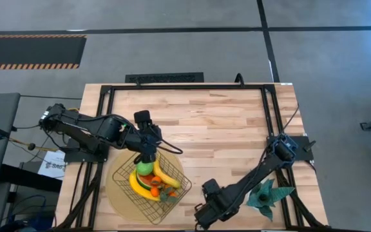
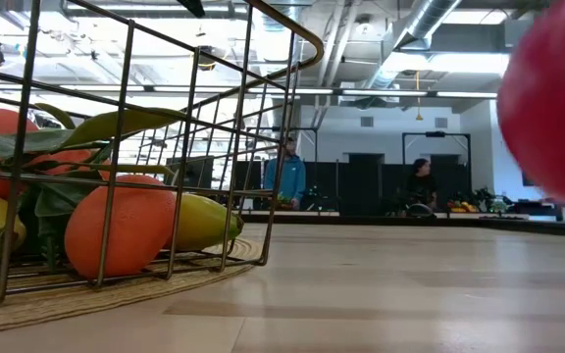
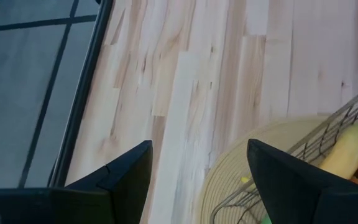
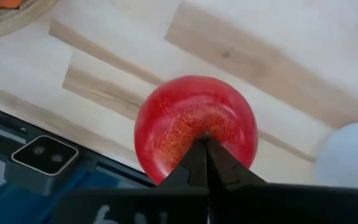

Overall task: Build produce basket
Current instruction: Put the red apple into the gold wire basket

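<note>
The wire basket [image 1: 124,174] stands on a round tan disc [image 1: 118,196] near the table's near-left part. It holds two yellow bananas [image 1: 165,175], a green apple [image 1: 145,167] and leafy oranges [image 2: 130,230]. My left gripper [image 3: 201,180] hovers open over the basket's far rim and touches nothing. My right gripper [image 4: 205,146] is at the near edge, right of the basket, shut on the shiny red round fruit [image 4: 194,124]. That fruit also shows close up in the low view [image 2: 557,98]. My right gripper holds the red fruit at a small dimple in the middle of its upper face [image 4: 199,132], where the two fingertips meet shut. The fingers come from above, pointing down. In the low view the fruit appears lifted clear of the table.
A teal spiky-leaved plant [image 1: 266,194] lies near the right arm's base. A small camera block [image 4: 42,155] sits at the near edge below the red fruit. A pale round shape [image 4: 353,158] lies beside the fruit. Bare wood [image 1: 224,129] spans the middle and far table.
</note>
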Tool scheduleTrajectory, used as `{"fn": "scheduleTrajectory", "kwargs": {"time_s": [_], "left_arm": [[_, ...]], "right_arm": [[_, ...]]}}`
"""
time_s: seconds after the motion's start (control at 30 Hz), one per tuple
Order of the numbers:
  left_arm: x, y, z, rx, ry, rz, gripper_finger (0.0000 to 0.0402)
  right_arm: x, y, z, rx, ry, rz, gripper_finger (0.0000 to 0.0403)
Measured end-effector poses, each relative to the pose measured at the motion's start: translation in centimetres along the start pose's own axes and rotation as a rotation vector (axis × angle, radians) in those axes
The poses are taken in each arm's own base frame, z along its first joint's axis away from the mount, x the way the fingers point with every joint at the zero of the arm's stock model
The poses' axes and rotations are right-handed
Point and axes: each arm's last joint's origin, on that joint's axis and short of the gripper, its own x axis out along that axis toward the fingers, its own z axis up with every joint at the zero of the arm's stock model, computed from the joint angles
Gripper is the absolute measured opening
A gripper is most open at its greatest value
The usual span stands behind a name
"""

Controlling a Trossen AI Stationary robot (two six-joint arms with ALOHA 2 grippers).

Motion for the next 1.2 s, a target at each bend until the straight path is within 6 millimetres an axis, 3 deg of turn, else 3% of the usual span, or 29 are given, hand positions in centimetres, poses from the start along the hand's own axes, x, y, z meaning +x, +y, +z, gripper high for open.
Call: {"fn": "scheduleTrajectory", "kwargs": {"time_s": [0.17, 0.3, 0.57, 0.73, 0.9, 1.03, 1.2], "left_arm": [[0.0, 0.0, 0.1, -0.014, -0.011, -0.002, 0.0249], [0.0, 0.0, 0.1, -0.024, -0.011, -0.002, 0.0249], [0.0, 0.0, 0.1, -0.071, -0.010, 0.001, 0.0249], [0.0, 0.0, 0.1, -0.070, -0.009, 0.004, 0.0249], [0.0, 0.1, 0.1, -0.069, -0.012, 0.027, 0.0249], [-0.2, 0.2, 0.1, -0.076, -0.022, 0.037, 0.0249], [-0.2, 0.2, 0.0, -0.070, -0.013, 0.041, 0.0249]], "right_arm": [[-3.4, -0.8, 0.7, -0.039, -0.060, -0.042, 0.0001], [-6.1, -0.9, 1.8, -0.098, -0.196, 0.059, 0.0001], [-10.2, -2.0, 6.7, -0.271, -0.376, 0.113, 0.0000], [-11.3, -2.4, 9.9, -0.383, -0.411, 0.118, 0.0000], [-12.0, -1.0, 12.5, -0.503, -0.465, 0.260, 0.0000], [-12.5, 0.6, 13.4, -0.616, -0.482, 0.419, 0.0000], [-12.6, 1.4, 13.7, -0.637, -0.514, 0.493, 0.0000]]}}
